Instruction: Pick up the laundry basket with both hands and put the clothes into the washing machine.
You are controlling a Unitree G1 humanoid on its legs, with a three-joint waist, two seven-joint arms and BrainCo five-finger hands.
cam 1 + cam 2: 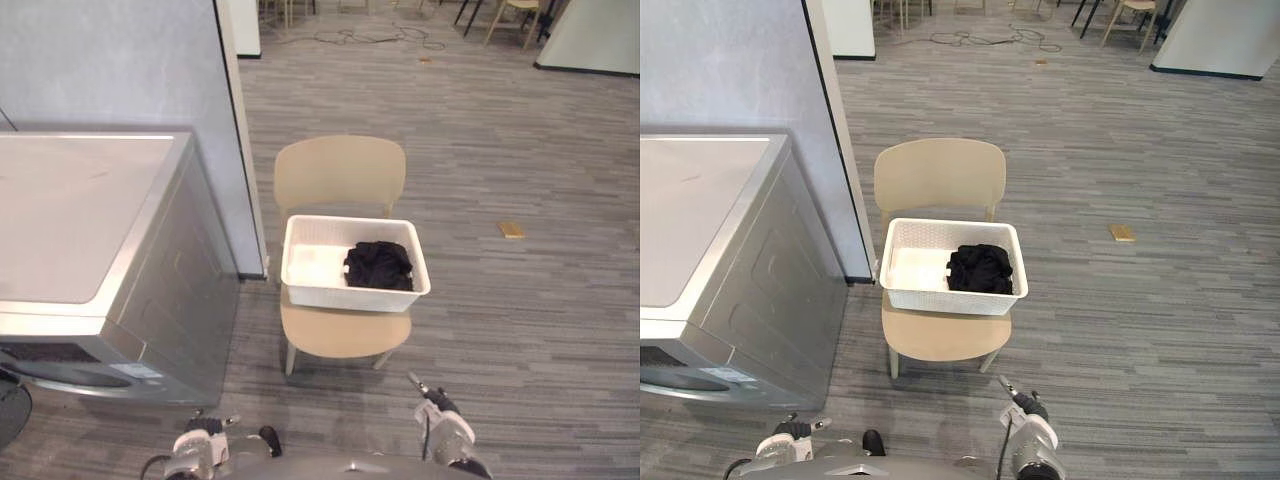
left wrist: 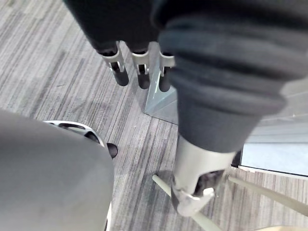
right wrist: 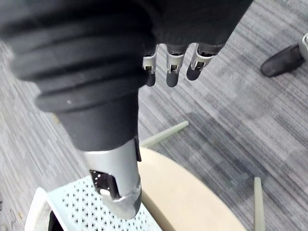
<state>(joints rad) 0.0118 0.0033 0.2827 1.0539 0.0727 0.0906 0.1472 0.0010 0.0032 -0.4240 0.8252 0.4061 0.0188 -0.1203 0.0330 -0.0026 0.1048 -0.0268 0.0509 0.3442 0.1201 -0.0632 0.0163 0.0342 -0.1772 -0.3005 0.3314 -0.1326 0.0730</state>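
White basket [image 1: 350, 297] on the chair [image 1: 340, 175] holds dark clothes [image 1: 379, 265], possibly one garment. The left hand [image 2: 143, 74] and right hand [image 3: 172, 72] have slack, empty fingers.

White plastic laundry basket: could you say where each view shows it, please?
Left eye view: white plastic laundry basket at centre, on the beige chair.
Right eye view: centre too, on that chair.
Left wrist view: not in view, only the chair's legs and seat edge.
Right wrist view: its perforated wall beside the seat.
Shared landmark: the chair.
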